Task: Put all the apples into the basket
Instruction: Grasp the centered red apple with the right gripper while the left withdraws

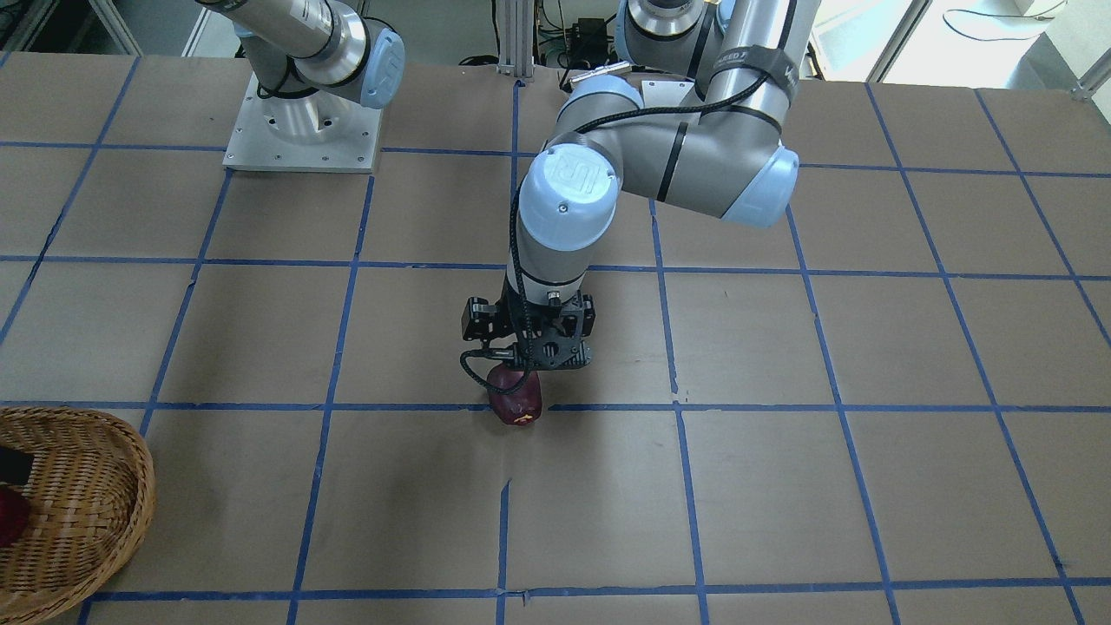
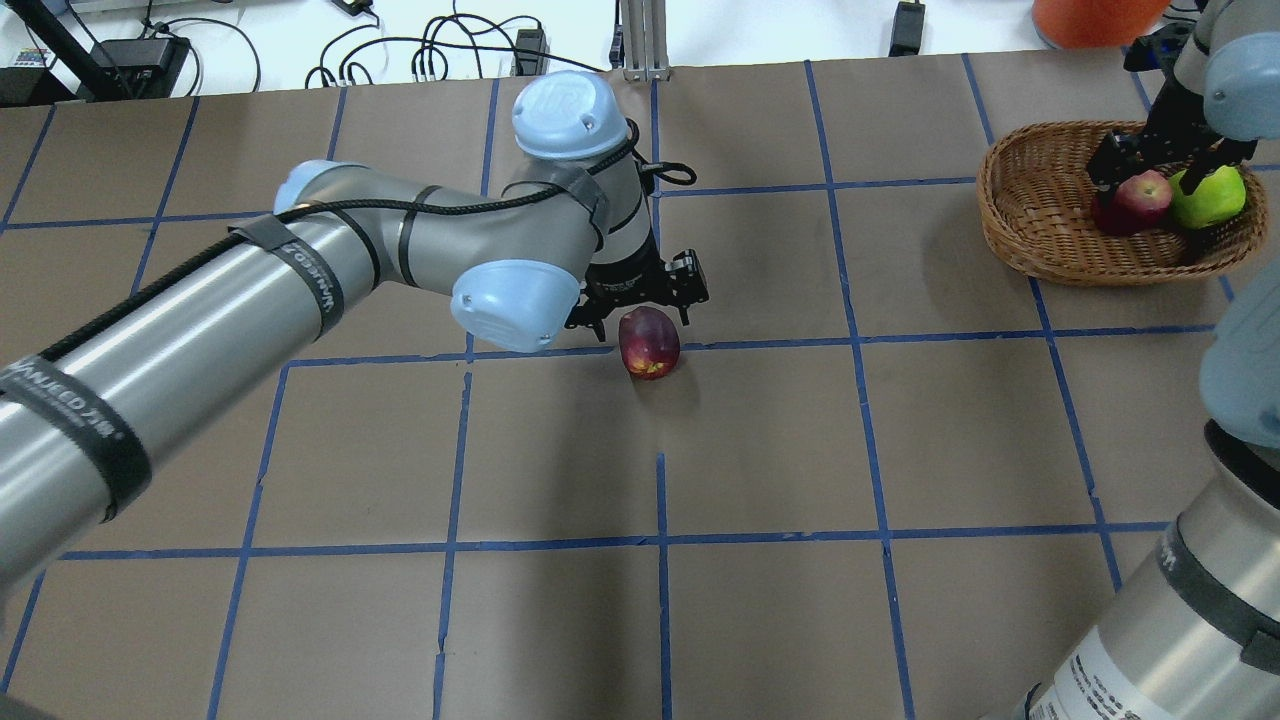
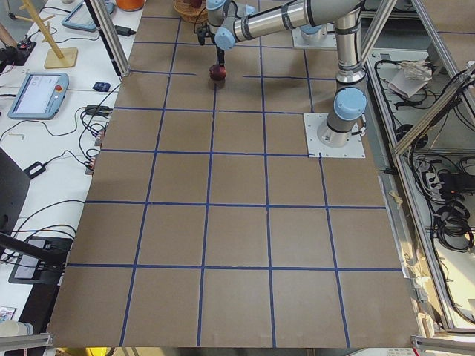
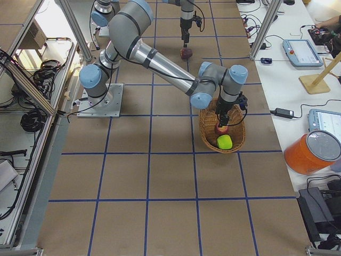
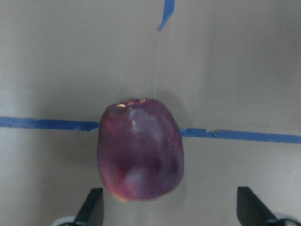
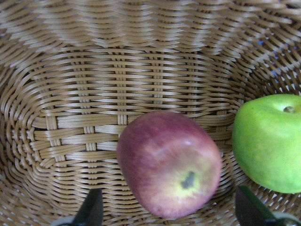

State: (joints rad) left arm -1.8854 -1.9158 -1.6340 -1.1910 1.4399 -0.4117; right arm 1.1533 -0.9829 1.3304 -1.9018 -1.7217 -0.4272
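Note:
The dark maroon apple [image 1: 517, 401] [image 2: 649, 343] [image 5: 140, 150] lies on the brown table on a blue tape line. My left gripper [image 1: 519, 380] [image 5: 169, 214] hangs just above it, open, one finger on each side and the left finger close to the apple. The wicker basket [image 2: 1010, 190] [image 6: 117, 70] stands at the far right and holds the red apple [image 2: 1140, 195] [image 6: 169, 162] and the yellow-green apple [image 2: 1210, 197] [image 6: 270, 141]. My right gripper [image 2: 1160, 180] [image 6: 167, 214] is open over the red apple, inside the basket, and holds nothing.
An orange bucket [image 2: 1095, 15] stands beyond the basket off the table's far edge. The right arm's base plate [image 1: 299, 130] is bolted near the robot's side. Blue tape lines grid the brown table [image 2: 760, 450].

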